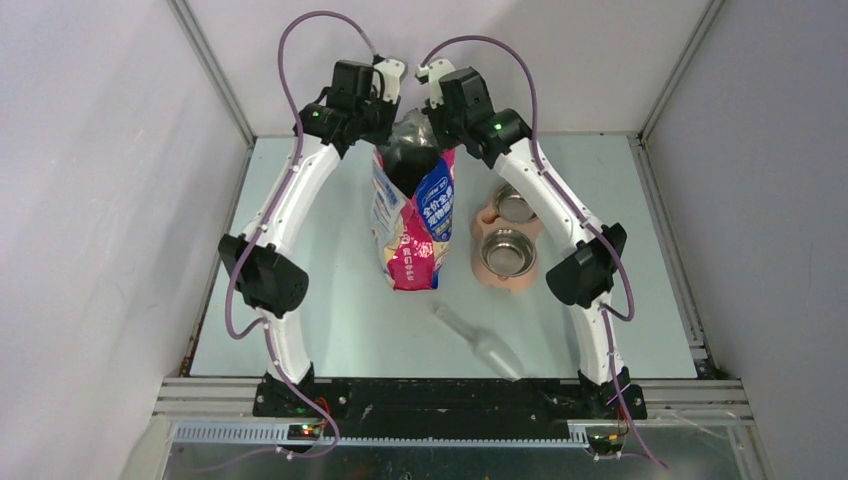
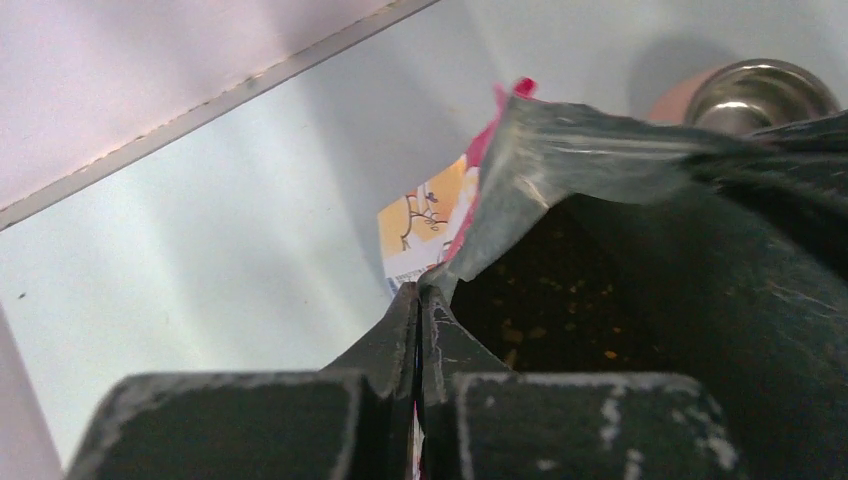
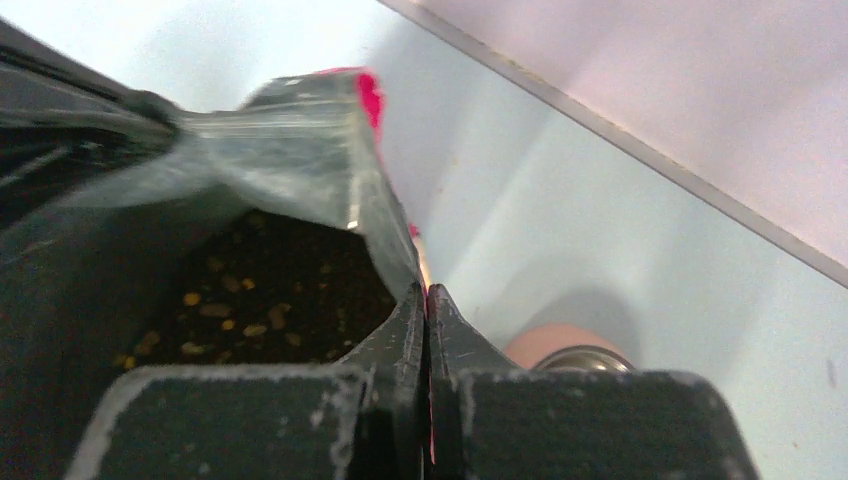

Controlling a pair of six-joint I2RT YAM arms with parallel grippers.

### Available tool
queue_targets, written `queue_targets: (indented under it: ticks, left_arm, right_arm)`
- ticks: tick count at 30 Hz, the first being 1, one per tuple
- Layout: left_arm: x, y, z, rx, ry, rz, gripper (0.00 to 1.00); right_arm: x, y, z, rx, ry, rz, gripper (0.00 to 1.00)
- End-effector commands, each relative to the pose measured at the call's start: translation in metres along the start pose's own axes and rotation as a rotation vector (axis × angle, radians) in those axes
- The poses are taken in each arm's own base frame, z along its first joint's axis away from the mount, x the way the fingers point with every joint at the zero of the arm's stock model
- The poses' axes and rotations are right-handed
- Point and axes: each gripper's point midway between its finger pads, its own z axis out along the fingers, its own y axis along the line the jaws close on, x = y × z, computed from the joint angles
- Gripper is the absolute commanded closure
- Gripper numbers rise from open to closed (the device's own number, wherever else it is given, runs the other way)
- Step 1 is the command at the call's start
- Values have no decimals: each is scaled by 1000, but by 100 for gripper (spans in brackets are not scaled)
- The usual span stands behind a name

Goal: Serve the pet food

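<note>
Both arms reach to the far middle of the pale blue table (image 1: 330, 320), and I see each one pinching a side of the glossy pink and blue pet food bag (image 1: 413, 225) at its top.

Left gripper (image 2: 418, 300): jaws closed down to a thin slit with the bag's pink-edged rim film clamped between the pads. Right gripper (image 3: 426, 300): same, narrow and clamped on the opposite rim. The mouth is spread open between them.

The small dark brown dry kibble pellets (image 3: 260, 290) are all inside the bag, a dark granular heap low in the silver-lined pouch. Both wrist views show it, with a few lighter bits on top.

Right of the bag sits a peach plastic feeder stand (image 1: 483, 268) with 2 round steel bowls: far bowl (image 1: 515, 207) and near bowl (image 1: 508, 250). I see no pellets in either bowl from the top view.

The clear plastic scoop (image 1: 478, 343) lies flat on the table nearer the bases, apart from the bag and stand.
</note>
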Motion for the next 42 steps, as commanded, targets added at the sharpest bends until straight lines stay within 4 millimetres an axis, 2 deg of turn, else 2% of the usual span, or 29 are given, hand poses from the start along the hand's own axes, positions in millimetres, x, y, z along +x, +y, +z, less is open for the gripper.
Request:
queue_targets:
  ticks: [1, 4, 5, 6, 7, 8, 9, 11, 12, 13, 14, 15, 16, 17, 18, 19, 20, 21, 25, 26, 27, 30, 31, 33, 34, 35, 36, 39, 42]
  left_arm:
    - [-22, 63, -31, -274, -72, 12, 100]
    - [-34, 67, -40, -282, -114, 14, 99]
    - [-39, 63, -42, -254, -130, 14, 96]
    - [-42, 51, -42, -178, -146, 14, 82]
    - [-45, 42, -46, -126, -158, 13, 74]
    - [-46, 27, -48, -39, -166, 3, 60]
    - [-50, 21, -56, -11, -181, -5, 54]
    - [-53, 11, -71, 31, -197, -37, 43]
    - [-50, 10, -73, 37, -193, -50, 38]
    - [-54, 9, -87, 33, -218, -48, 37]
    - [-51, 11, -89, 27, -217, -52, 34]
    - [-56, 14, -105, 14, -245, -55, 33]
    - [-53, 17, -107, 7, -246, -65, 32]
    - [-57, 17, -121, 2, -274, -68, 31]
    - [-55, 20, -130, -7, -292, -75, 31]
    - [-54, 24, -134, -20, -298, -79, 30]
    - [-48, 26, -140, -29, -308, -79, 30]
    - [-45, 30, -142, -47, -311, -74, 30]
    - [-19, 40, -147, -117, -320, -52, 28]
    - [-5, 40, -145, -129, -304, -63, 27]
    - [-2, 45, -147, -148, -314, -93, 23]
    - [19, 50, -147, -160, -314, -204, 16]
    - [27, 56, -145, -171, -306, -261, 14]
    - [36, 61, -143, -177, -289, -333, 13]
    - [40, 62, -143, -182, -283, -354, 13]
    - [49, 65, -139, -189, -269, -400, 13]
    - [51, 66, -141, -195, -276, -410, 13]
    - [67, 68, -142, -209, -272, -456, 12]
    - [79, 72, -142, -220, -266, -490, 13]
  right_arm:
    - [-39, -57, -15, 248, -125, 0, 100]
    - [-37, -51, -12, 204, -121, 2, 100]
    - [-37, -37, -10, 129, -120, 2, 97]
    - [-34, -29, -11, 86, -108, 0, 88]
    - [-37, -14, -15, 1, -117, 2, 84]
    - [-37, -6, -20, -39, -110, 2, 73]
    - [-42, 7, -31, -114, -124, 1, 63]
    - [-47, 20, -55, -199, -138, -6, 52]
    - [-49, 21, -64, -219, -143, -8, 50]
    - [-52, 22, -82, -249, -158, -10, 45]
    - [-44, 25, -86, -279, -141, -15, 43]
    - [-52, 19, -106, -284, -172, -18, 39]
    - [-44, 20, -110, -315, -157, -30, 37]
    - [-49, 11, -129, -311, -186, -35, 34]
    - [-39, 11, -130, -331, -166, -40, 31]
    - [-40, -2, -144, -314, -183, -32, 27]
    - [-26, -3, -143, -334, -150, -23, 26]
    - [-22, -14, -154, -320, -154, -15, 24]
    - [43, -25, -155, -362, -5, 24, 21]
    - [65, -19, -157, -409, 39, 40, 21]
    - [76, -16, -158, -440, 52, 8, 21]
    - [136, 17, -170, -616, 121, -62, 24]
    - [148, 23, -170, -641, 124, -104, 25]
    - [198, 41, -165, -676, 206, -160, 30]
    - [209, 55, -167, -697, 218, -203, 37]
    - [231, 56, -158, -660, 253, -236, 41]
    - [238, 69, -157, -667, 258, -273, 46]
    - [263, 87, -148, -652, 287, -263, 57]
    - [268, 106, -138, -659, 286, -213, 66]
